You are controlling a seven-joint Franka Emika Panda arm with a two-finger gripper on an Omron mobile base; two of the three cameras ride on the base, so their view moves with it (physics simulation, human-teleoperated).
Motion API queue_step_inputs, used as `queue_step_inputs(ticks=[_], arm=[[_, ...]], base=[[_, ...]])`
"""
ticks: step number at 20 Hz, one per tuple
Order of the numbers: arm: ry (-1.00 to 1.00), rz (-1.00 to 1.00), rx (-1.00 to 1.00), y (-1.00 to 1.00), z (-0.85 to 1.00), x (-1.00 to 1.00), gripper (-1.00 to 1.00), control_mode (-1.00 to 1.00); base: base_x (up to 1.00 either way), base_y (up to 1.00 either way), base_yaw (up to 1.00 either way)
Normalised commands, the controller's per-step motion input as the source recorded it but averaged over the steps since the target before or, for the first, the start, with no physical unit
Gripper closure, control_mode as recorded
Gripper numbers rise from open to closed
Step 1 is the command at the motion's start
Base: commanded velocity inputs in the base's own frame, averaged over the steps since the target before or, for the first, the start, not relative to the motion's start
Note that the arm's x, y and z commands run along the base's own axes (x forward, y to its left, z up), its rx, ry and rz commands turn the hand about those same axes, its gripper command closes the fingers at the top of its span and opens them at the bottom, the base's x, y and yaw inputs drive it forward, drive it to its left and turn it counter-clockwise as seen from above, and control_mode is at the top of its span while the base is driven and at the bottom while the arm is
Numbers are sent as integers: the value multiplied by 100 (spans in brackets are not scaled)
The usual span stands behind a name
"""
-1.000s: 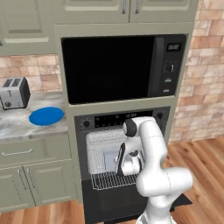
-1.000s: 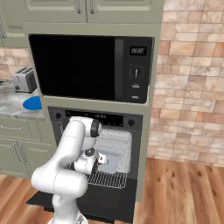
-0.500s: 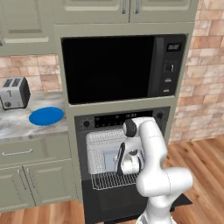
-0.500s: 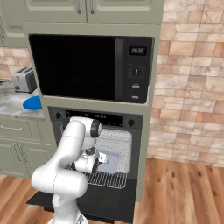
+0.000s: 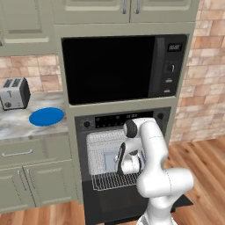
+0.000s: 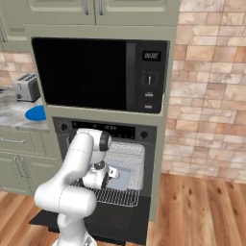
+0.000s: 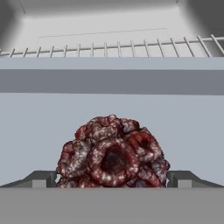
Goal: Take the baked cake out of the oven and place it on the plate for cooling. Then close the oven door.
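tool point(image 7: 112, 178) stands fully open inside the oven point(image 5: 125, 171), one finger on each side of the baked cake point(image 7: 113, 153), gripping nothing as yet. largest first: the oven sits under the black microwave point(image 5: 123, 68) with the oven door point(image 5: 132, 206) dropped flat and the wire rack point(image 5: 115, 179) showing; the bench point(image 5: 17, 125) to the left carries the toaster point(image 5: 14, 93) and the plate point(image 5: 46, 117), well apart from the oven. the cake, small, dark and lumpy, rests on a pale grey tray point(image 7: 65, 118) on the rack. the step in hand looks like the grasp of the cake. next the jaws should close gently on its sides, then lift it clear of the tray and carry it out left to the plate.
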Motion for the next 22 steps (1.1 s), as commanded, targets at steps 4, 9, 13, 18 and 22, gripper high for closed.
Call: queue_step_inputs(ticks=[4, 9, 13, 18, 22], arm=[[0, 0, 0, 0, 0, 0, -100, -100], [0, 0, 0, 0, 0, 0, -100, -100], [0, 0, 0, 0, 0, 0, 100, -100], [0, 0, 0, 0, 0, 0, 100, -100], [0, 0, 0, 0, 0, 0, 100, -100]], base=[[0, 0, 0], [0, 0, 0], [0, 0, 0], [0, 0, 0], [0, 0, 0]])
